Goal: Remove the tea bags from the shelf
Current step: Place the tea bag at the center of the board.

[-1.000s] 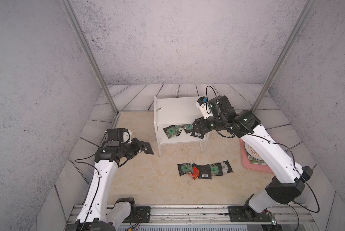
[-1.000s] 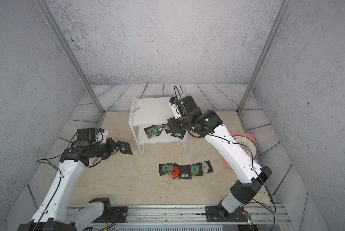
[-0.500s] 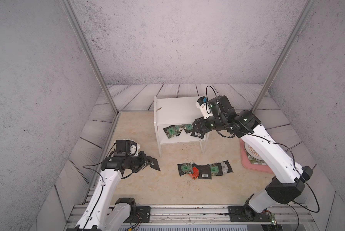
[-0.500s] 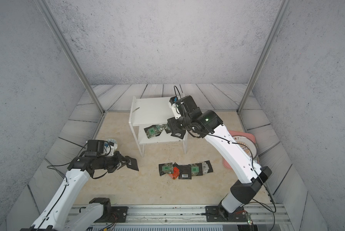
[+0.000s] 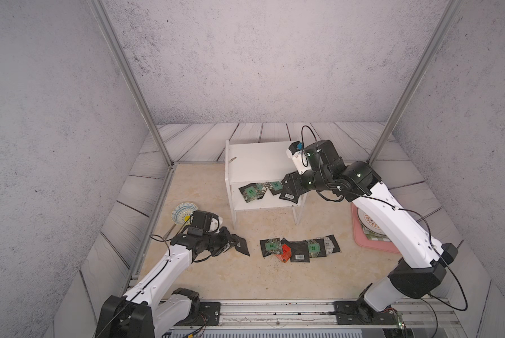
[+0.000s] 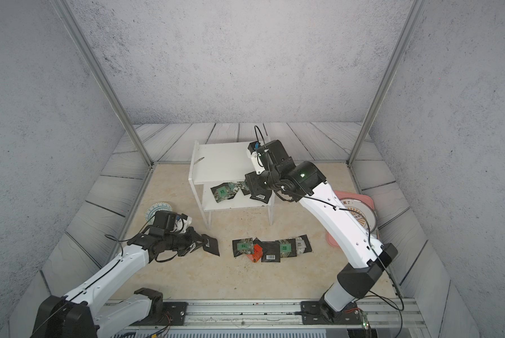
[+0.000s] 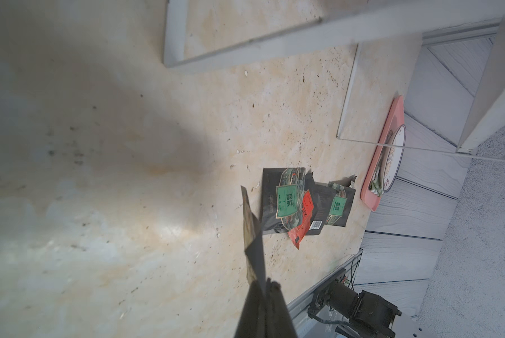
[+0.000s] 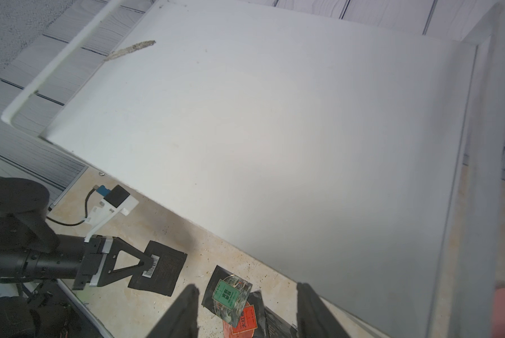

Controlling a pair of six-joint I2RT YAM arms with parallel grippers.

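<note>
The flat black foil tea bags on the white two-tier shelf's lower board look light and limp, best pinched edgewise; the right gripper hovers there, jaws apart, and the left gripper clamps one tea bag over the beige bench's left side.

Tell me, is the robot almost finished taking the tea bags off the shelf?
Partway. Done: a pile of small flat black tea bags, one red-orange, lies on the beige tabletop. In hand: the left claw is shut on one black bag. Left: a few more sit on the white two-tier shelf's lower board, beside the open right claw.
</note>
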